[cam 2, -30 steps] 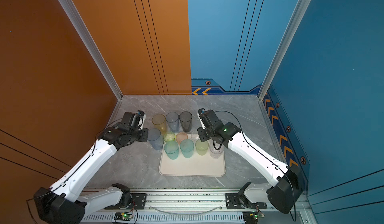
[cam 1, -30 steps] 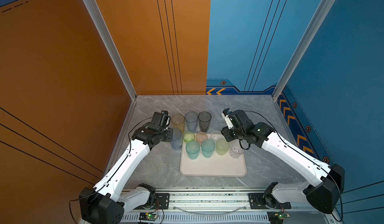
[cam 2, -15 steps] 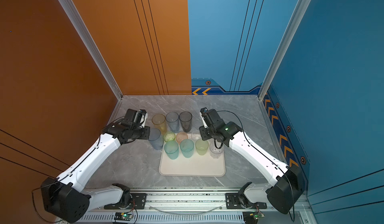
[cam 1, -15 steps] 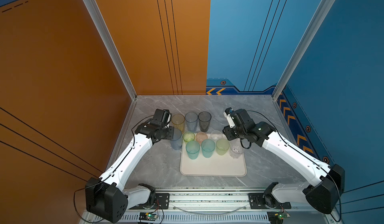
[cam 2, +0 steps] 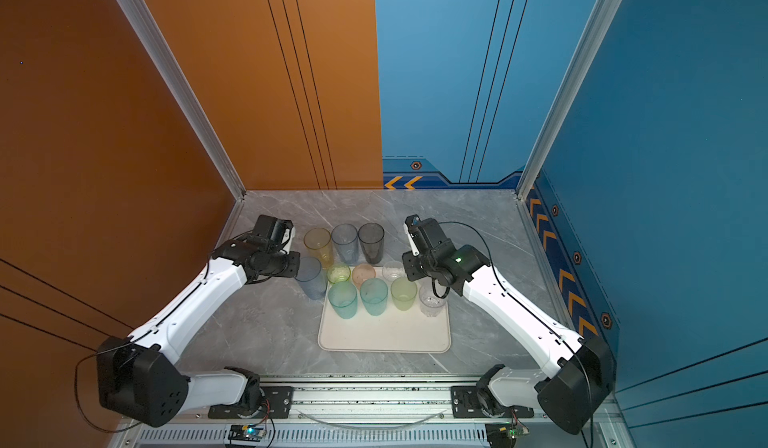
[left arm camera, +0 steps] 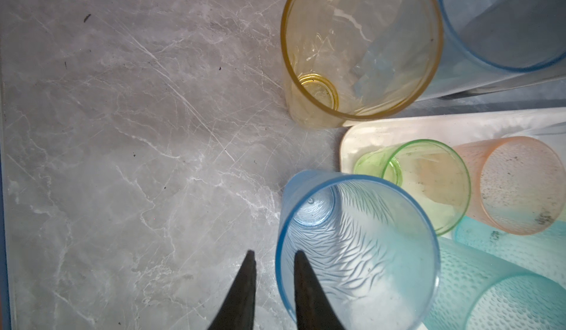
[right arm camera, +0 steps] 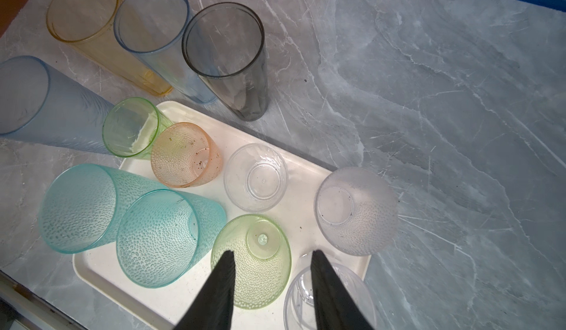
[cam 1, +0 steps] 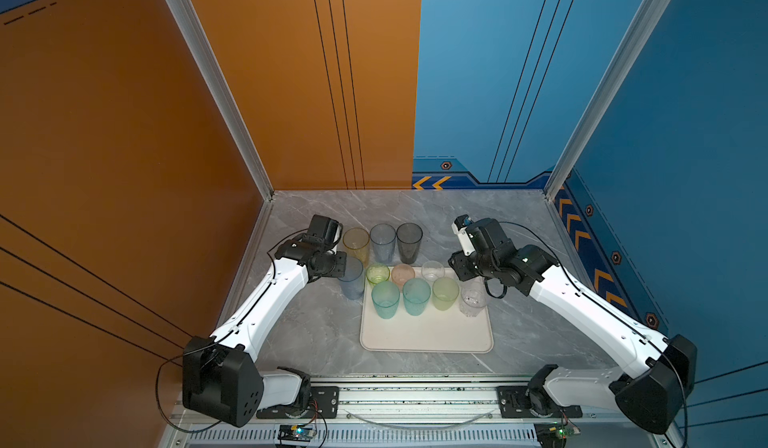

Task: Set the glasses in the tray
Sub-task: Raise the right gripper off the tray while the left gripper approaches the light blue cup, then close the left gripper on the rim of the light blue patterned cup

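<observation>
**Left claw narrows at the blue tumbler's rim; four glasses still off the tray**

Change noted: over the last second the left arm has swung slightly at the shoulder and the left claw (left arm camera: 274,253) has drawn in a little. It now stands narrowly parted astride the near wall of the ribbed blue tumbler (left arm camera: 352,252), with one finger over the mouth and one outside. A gap shows on both sides of that wall, so no pinch is confirmed and the claw holds nothing yet. The tumbler has not shifted. It stands upright on the counter (cam 1: 316,329), just beside the left edge of the tray (cam 1: 424,333).

The right claw (right arm camera: 272,259) is unchanged: moderately open, empty, hanging above the tray's right end.

Assessment: a rim grasp appears to be under way, and a lift and short carry onto the tray would follow. At least seven glasses stand in the tray's far half, and the near half is bare. Also still on the counter, in a row behind the tray, are the yellow tumbler (cam 1: 356,242), the pale blue tumbler (cam 1: 382,240) and the smoky tumbler (cam 1: 409,240).

Markings: none can be read on the glasses or the tray. The walls show chevrons and hexagon marks only, with no legible writing.
</observation>
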